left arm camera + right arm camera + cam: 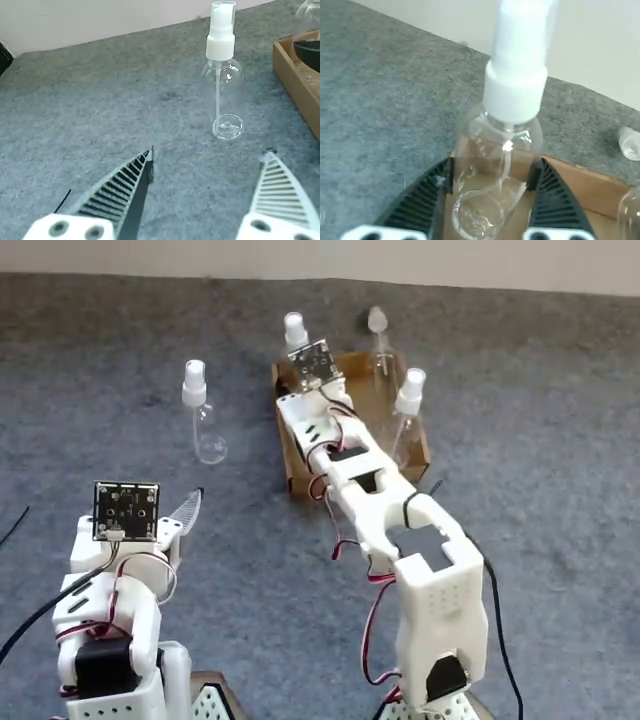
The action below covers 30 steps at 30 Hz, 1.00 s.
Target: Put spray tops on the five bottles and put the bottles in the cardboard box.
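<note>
The cardboard box [288, 455] lies on grey carpet. My right gripper [300, 352] is opening around a clear bottle [495, 150] with a white spray top [517, 75], standing upright with its base inside the box's [590, 185] far left corner. A second topped bottle [408, 408] stands in the box at the right. Another topped bottle [200, 420] stands on the carpet left of the box. My left gripper [209, 157] is open and raised, a short way in front of that bottle [222, 85], with nothing between its fingers.
A further clear bottle [378, 340] stands inside the box against its far wall. The box's left wall [297, 80] runs beside the free bottle. Open carpet lies around my left arm and in front of the box.
</note>
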Available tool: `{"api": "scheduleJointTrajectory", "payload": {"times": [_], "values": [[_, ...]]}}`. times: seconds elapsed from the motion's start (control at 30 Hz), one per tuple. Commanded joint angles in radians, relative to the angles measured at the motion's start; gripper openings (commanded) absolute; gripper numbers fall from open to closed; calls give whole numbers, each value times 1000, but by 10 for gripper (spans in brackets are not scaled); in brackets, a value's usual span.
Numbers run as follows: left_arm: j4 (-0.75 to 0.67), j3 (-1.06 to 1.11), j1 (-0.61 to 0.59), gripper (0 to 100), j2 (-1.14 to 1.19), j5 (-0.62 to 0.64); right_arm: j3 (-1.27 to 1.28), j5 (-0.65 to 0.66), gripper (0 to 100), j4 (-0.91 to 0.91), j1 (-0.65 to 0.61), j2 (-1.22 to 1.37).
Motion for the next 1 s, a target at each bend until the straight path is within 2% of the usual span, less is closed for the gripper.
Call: {"api": "scheduleJointTrajectory", "payload": {"times": [0.0, 0.1, 0.2, 0.33, 0.73, 0.97], "values": [[-29, -5, -13, 301, -5, 11, -67, -5, 139, -15, -8, -21], [-29, -5, -13, 301, -5, 11, -67, -5, 142, -13, -10, -21], [-29, -5, -13, 301, -5, 11, -67, -5, 196, -8, -10, -21], [-29, -5, -12, 301, -5, 11, -73, -3, 248, 90, -10, -22], [-29, -4, -12, 301, -5, 11, -68, -3, 252, 117, -5, -219], [-29, -2, -12, 301, -5, 11, -73, -5, 252, 377, -2, -456]]}}
